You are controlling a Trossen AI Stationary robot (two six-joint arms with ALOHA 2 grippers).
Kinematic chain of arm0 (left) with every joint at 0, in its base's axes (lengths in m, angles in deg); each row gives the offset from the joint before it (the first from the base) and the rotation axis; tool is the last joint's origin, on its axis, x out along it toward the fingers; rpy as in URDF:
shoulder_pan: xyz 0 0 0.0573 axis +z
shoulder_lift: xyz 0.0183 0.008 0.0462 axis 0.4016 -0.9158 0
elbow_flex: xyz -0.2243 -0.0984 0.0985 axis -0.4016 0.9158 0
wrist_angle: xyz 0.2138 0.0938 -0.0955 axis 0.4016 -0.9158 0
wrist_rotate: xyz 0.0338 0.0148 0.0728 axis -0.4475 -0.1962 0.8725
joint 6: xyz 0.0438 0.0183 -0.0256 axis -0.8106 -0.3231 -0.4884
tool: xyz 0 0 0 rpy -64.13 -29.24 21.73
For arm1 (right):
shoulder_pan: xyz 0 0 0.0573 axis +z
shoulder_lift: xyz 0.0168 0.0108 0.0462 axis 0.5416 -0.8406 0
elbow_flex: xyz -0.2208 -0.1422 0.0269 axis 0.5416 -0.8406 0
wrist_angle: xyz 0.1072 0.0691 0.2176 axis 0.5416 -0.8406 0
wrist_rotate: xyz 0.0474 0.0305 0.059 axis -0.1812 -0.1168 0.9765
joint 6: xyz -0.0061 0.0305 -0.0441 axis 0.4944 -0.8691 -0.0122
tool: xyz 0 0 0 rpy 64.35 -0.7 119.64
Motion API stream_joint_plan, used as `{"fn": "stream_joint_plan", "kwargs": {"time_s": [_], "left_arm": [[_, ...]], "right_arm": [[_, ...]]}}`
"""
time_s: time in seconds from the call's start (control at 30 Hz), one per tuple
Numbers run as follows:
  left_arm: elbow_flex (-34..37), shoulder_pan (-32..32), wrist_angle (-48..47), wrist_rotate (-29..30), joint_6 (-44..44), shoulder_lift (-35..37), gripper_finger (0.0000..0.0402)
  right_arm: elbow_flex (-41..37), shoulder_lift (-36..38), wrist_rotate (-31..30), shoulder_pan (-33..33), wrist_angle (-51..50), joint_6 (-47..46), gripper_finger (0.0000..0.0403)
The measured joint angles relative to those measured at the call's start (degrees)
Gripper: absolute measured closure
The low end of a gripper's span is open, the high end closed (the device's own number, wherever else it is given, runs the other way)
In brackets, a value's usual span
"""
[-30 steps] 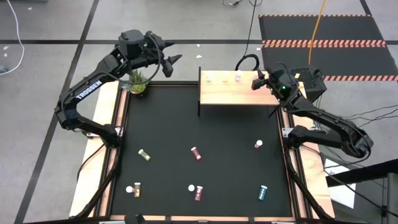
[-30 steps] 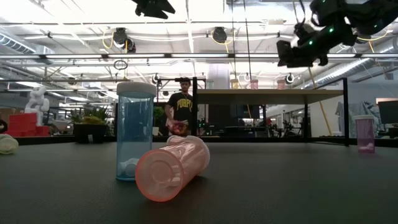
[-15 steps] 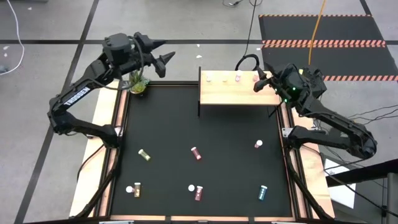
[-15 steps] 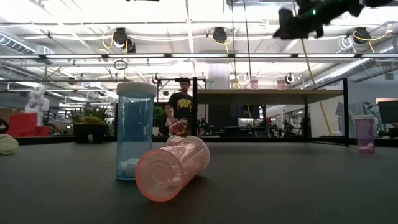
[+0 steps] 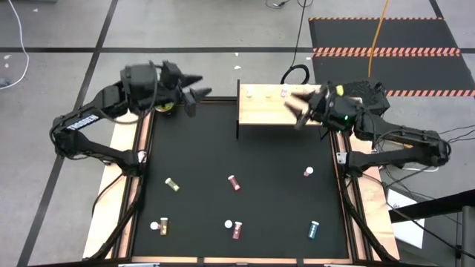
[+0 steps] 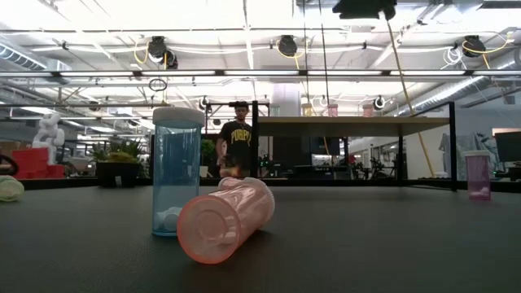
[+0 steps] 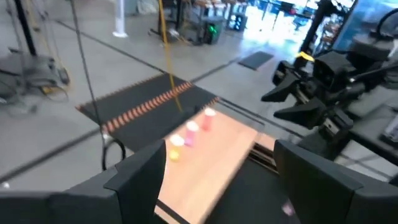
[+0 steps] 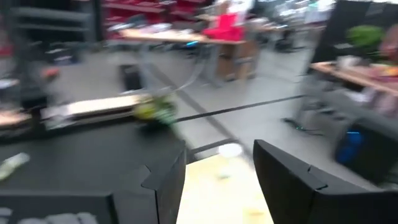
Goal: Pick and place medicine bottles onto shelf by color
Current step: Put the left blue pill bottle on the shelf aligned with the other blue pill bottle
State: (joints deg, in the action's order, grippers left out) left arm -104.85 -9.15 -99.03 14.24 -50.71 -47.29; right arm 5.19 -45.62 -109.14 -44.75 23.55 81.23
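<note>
Above the far left corner of the black tabletop (image 5: 193, 148), seen from overhead, the left gripper (image 5: 197, 96) hangs with its fingers spread apart, holding nothing. The right gripper (image 5: 299, 109) hovers over the right end of the shelf (image 5: 267, 113), fingers also apart and empty. Four medicine bottles (image 5: 266, 93) stand in a row along the shelf's far edge. The rest lie scattered across the near half of the tabletop: two yellow bottles (image 5: 172, 185), two dark red bottles, two upright white-capped bottles, a pink bottle (image 5: 308, 172) near the right edge, and a teal bottle (image 5: 314, 229) toward the near right corner.

At table height, a teal bottle (image 6: 177, 172) stands upright, touching a pink bottle (image 6: 224, 219) lying on its side. A person (image 6: 238, 140) stands beyond the table.

From the left wrist, the shelf (image 7: 214, 158) shows three of the bottles (image 7: 190, 132), with the right gripper (image 7: 298, 102) open beside it.

The right wrist view is blurred; its dark fingers (image 8: 298, 186) stand apart over the shelf's pale top (image 8: 217, 199).
</note>
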Motion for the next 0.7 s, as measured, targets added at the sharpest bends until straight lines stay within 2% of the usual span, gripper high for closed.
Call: {"fn": "stream_joint_plan", "kwargs": {"time_s": [0.27, 0.37, 0.5, 0.7], "left_arm": [[0.04, -20.5, -7.56, 22.58, 12.3, -3.12, 0.0105], [0.04, -25.56, -9.01, 28.24, 16.09, -4.5, 0.0105], [0.04, -29.32, -13.29, 31.09, 19.59, -5.48, 0.0105], [0.04, -30.67, -25.95, 31.93, 25.86, -5.59, 0.0105]], "right_arm": [[0.0, -3.99, 0.07, 18.52, -5.48, -5.65, 0.022], [0.0, -5.84, 0.02, 23.97, -7.27, -10.18, 0.022], [-1.73, -9.39, 0.13, 28.86, -8.87, -14.22, 0.022], [-2.93, -15.96, 2.67, 32.54, -7.97, -25.26, 0.022]]}}
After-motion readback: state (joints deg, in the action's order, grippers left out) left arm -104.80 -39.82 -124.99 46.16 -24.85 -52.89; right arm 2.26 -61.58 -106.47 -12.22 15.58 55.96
